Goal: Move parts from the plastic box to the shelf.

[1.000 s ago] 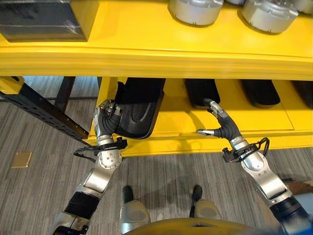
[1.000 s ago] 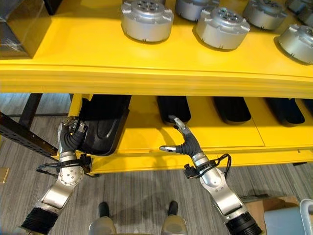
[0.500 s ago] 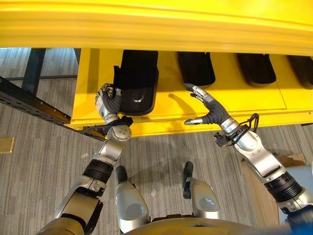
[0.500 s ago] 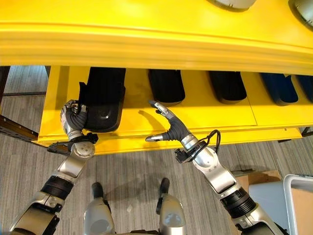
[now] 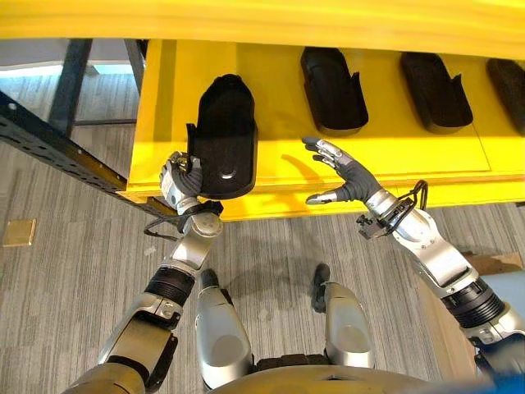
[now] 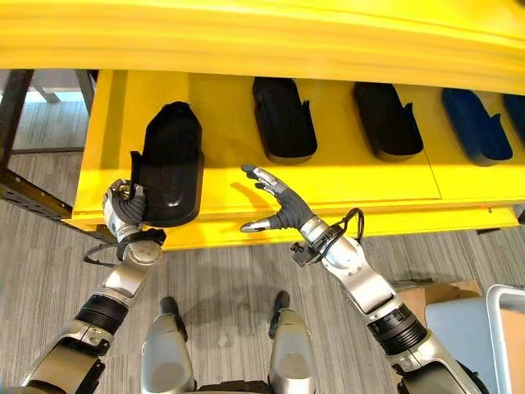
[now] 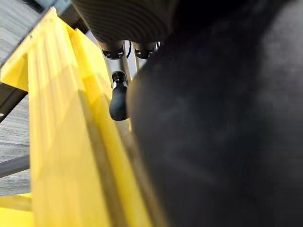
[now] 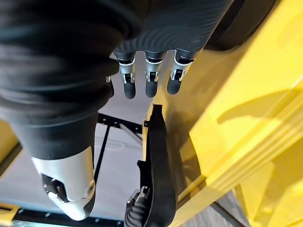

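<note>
Left eye view shows the black part (image 5: 222,144) lying on the yellow shelf (image 5: 279,176) at its left end, its near edge at the shelf's front lip. The left robot hand (image 5: 182,175) has its fingers curled round that near left corner, gripping the part. A second ago the part sat partly under the upper level, and the whole picture has shifted up since, so the camera moved too; even so, the part seems, as far as I can tell, to sit squarer on the shelf now. The right robot hand (image 5: 340,174) has stayed spread and empty, hovering over the bare shelf just right of the part. Three more black parts (image 5: 331,89) lie in a row further back. Placement looks nearly done; releasing the grip would be the step left
</note>
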Available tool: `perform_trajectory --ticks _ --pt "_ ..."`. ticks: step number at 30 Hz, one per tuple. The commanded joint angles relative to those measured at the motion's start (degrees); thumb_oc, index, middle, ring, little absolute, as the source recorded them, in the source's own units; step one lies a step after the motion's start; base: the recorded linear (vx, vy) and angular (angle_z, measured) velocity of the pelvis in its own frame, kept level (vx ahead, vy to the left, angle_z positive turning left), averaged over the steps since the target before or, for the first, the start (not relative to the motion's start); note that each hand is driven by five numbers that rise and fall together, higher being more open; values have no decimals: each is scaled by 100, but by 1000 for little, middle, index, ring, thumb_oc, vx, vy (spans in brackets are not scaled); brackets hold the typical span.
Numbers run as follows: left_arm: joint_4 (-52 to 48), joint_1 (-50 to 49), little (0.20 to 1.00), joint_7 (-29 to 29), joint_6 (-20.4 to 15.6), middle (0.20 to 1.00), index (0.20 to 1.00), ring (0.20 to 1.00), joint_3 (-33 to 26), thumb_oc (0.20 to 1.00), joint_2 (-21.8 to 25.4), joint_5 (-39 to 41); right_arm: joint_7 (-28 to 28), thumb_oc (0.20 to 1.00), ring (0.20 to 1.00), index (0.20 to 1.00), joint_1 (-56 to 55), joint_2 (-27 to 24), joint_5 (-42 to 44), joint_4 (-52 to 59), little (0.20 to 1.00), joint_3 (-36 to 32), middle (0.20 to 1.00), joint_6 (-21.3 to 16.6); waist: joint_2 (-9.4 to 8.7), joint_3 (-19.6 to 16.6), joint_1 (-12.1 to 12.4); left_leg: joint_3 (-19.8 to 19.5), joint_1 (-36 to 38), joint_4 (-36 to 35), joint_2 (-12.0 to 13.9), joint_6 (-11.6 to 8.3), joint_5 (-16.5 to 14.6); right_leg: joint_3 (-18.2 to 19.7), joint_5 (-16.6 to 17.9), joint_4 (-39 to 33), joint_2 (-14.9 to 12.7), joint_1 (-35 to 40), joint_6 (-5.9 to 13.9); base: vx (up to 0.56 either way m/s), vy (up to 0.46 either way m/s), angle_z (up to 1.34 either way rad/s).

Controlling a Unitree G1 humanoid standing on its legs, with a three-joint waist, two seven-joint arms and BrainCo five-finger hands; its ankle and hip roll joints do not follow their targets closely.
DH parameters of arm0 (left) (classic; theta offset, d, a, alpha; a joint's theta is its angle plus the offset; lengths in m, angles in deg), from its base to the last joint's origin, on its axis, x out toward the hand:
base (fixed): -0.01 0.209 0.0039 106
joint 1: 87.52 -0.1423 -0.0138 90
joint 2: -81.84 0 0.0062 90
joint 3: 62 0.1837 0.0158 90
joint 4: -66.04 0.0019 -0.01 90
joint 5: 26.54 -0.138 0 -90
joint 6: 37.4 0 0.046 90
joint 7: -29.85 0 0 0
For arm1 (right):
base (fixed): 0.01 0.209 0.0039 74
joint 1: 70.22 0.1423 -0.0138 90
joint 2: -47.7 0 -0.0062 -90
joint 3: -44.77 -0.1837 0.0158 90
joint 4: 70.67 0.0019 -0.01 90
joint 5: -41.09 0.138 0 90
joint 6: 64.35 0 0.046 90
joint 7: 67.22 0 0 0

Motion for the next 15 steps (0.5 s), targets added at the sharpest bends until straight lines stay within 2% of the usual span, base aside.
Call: perform_trajectory --ticks 1,2,6,11,15 --pt "-65 191 200 224 -203 200 200 200 -20 200 43 -132 43 1000 1000 1000 16 230 173 172 1000 -35 1000 -90 18 -381 5 687 55 529 85 338 -427 -349 -627 721 24 127 -229 79 60 -1" --pt "117 297 200 298 -190 200 200 200 -66 200 44 -98 40 1000 1000 1000 74 273 258 156 1000 21 1000 21 50 -420 -15 702 17 762 135 363 -539 -324 -709 961 -58 78 -236 75 73 2" --pt "647 614 200 377 -148 200 200 200 -174 200 149 1 68 1000 1000 1000 53 275 219 186 1000 97 1000 215 134 -521 -102 724 42 999 144 401 -648 -232 -792 1252 -200 40 -224 110 94 0" --pt "1300 1018 200 376 -158 200 200 200 -296 200 308 145 171 1000 1000 1000 14 244 175 179 1000 165 1000 423 217 -637 -214 776 121 1081 131 403 -668 -143 -813 1368 -297 37 -205 134 87 -3" --pt "1714 1407 200 397 7 200 200 200 -266 200 537 163 248 1000 1000 1000 46 148 191 245 1000 161 1000 568 253 -649 -326 809 75 1148 133 388 -677 -45 -830 1463 -332 -94 -208 73 77 -5"
